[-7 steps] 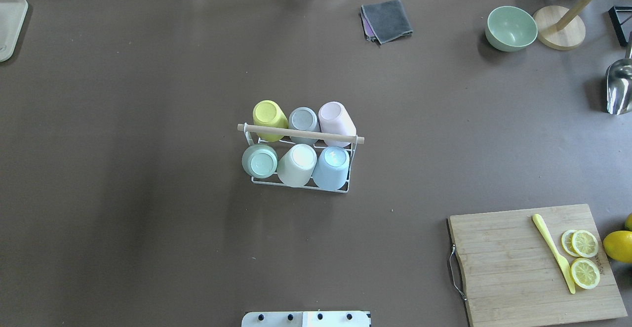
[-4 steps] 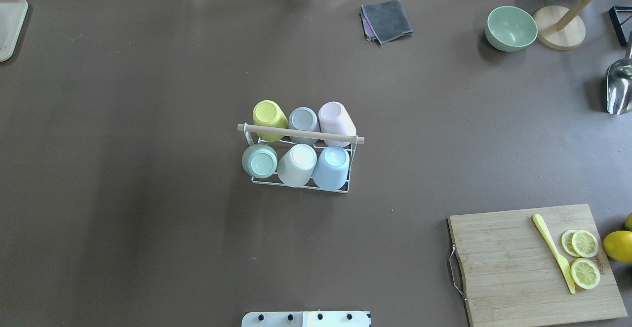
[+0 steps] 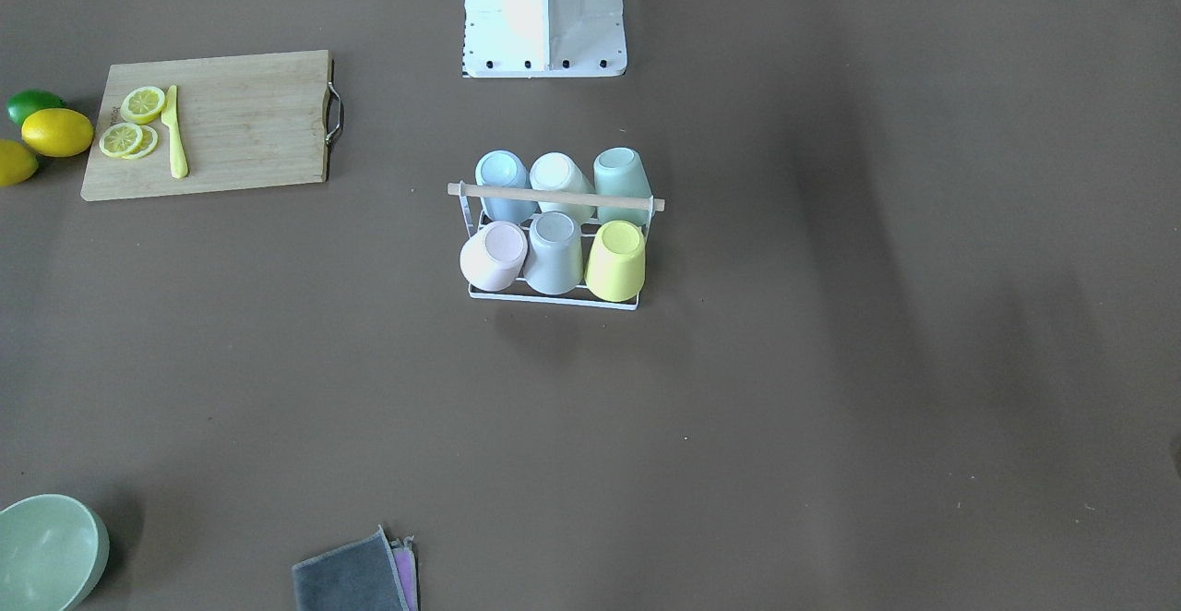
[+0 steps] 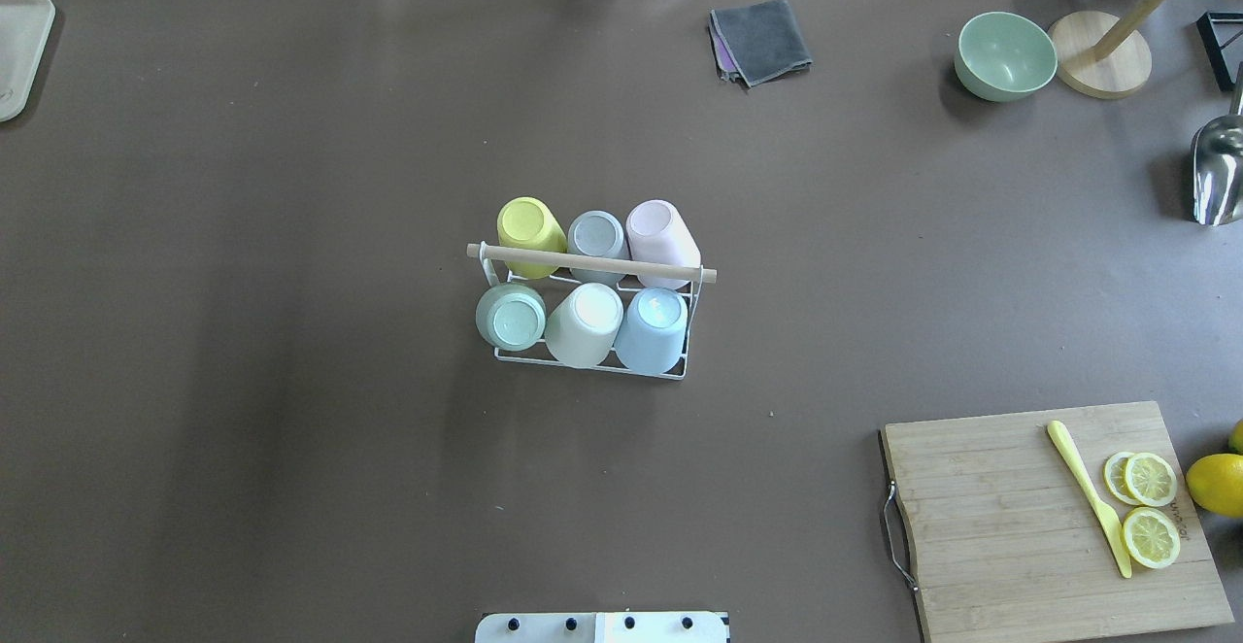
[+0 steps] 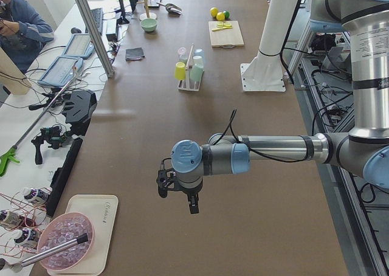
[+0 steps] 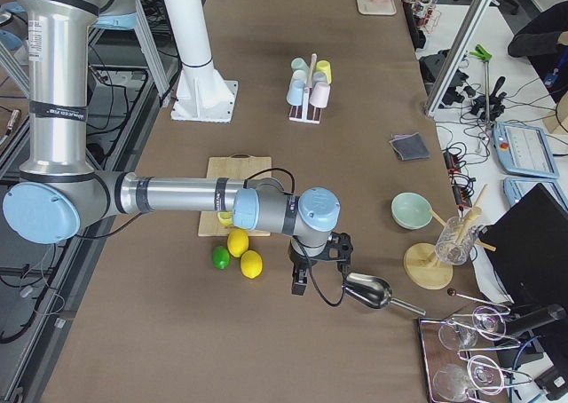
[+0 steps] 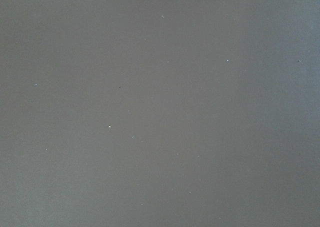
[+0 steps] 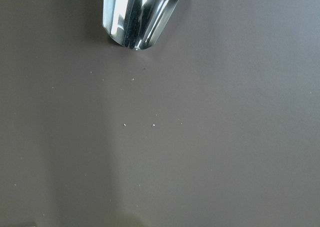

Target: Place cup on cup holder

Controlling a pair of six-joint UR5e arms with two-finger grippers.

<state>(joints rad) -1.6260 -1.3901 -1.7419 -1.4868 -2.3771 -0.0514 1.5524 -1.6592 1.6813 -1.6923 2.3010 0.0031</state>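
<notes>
The white wire cup holder [image 4: 592, 262] with its wooden rod handle stands at the table's middle, also in the front view [image 3: 554, 197]. Cups sit upside down on it in two rows of three: yellow [image 4: 529, 225], grey [image 4: 596, 235] and pink [image 4: 660, 230] at the far side, green [image 4: 510, 318], white [image 4: 585, 324] and blue [image 4: 653, 330] at the near side. My left gripper [image 5: 177, 194] shows only in the exterior left view, far from the holder. My right gripper [image 6: 315, 274] shows in the exterior right view, beside a metal scoop [image 6: 368, 292]. Both are open.
A wooden cutting board [image 4: 981, 526] with lemon slices and a yellow knife lies near right. A green bowl [image 4: 1005, 55], a wooden stand [image 4: 1102, 65], a grey cloth [image 4: 762, 39] and the scoop [image 4: 1219, 172] are at the far right. A tray [image 4: 19, 50] is far left.
</notes>
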